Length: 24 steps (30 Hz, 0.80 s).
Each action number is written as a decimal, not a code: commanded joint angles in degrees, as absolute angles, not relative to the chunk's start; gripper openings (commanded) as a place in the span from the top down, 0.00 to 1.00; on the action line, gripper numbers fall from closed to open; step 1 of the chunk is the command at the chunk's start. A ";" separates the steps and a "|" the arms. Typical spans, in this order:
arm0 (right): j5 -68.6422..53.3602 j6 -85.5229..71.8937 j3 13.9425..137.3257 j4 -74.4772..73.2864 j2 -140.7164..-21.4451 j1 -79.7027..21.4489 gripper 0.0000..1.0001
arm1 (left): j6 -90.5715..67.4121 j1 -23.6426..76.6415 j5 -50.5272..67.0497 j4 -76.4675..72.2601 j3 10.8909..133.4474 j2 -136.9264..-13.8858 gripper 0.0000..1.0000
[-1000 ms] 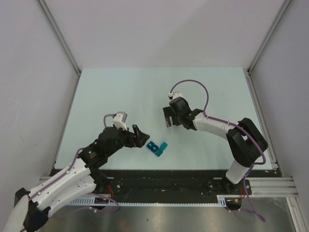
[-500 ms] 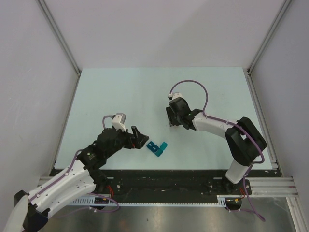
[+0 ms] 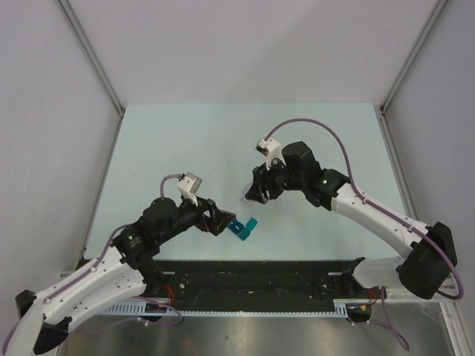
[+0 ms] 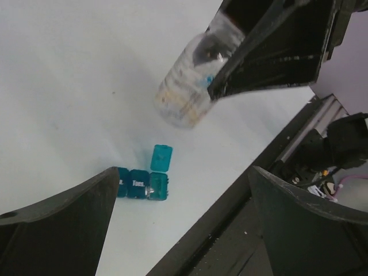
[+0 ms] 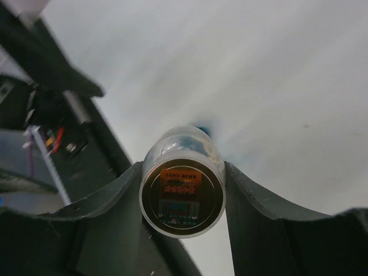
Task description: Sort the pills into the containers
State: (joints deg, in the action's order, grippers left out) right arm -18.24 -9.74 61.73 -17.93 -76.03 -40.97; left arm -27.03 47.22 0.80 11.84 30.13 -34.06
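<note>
On the left, reaching in well above the pale table [image 3: 185,141]: the left gripper [image 3: 215,220], fingers spread as wide as can be and holding nothing. Below and beyond its tips, lying flat on the table, the blue pill box [image 3: 242,227]. From the left wrist, seen between the two fingers, its left end hidden behind the left finger (not touching). One lid [image 4: 161,157] flipped up at the end compartment, the other lids shut. Nothing lying between the fingers and the box. Farther back and a little to the right, apart from the box, a clear bottle [image 4: 187,95], tilted, with small pieces inside. Clamped on it from both sides, the right gripper [image 3: 260,189], with the bottle's round dark end facing the right wrist camera. Lifted clear of the table. Along the near edge, a black rail [image 3: 260,274] under both arm bases.
</note>
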 commanded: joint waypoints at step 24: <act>-43.24 -20.04 63.37 -19.86 -63.72 -45.18 0.94 | -15.12 66.09 -7.03 3.87 41.13 -47.28 0.16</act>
State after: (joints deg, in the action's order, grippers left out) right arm -39.62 -17.91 61.73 -22.20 -65.91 -45.21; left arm -16.69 65.63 -5.80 6.50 37.89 -46.61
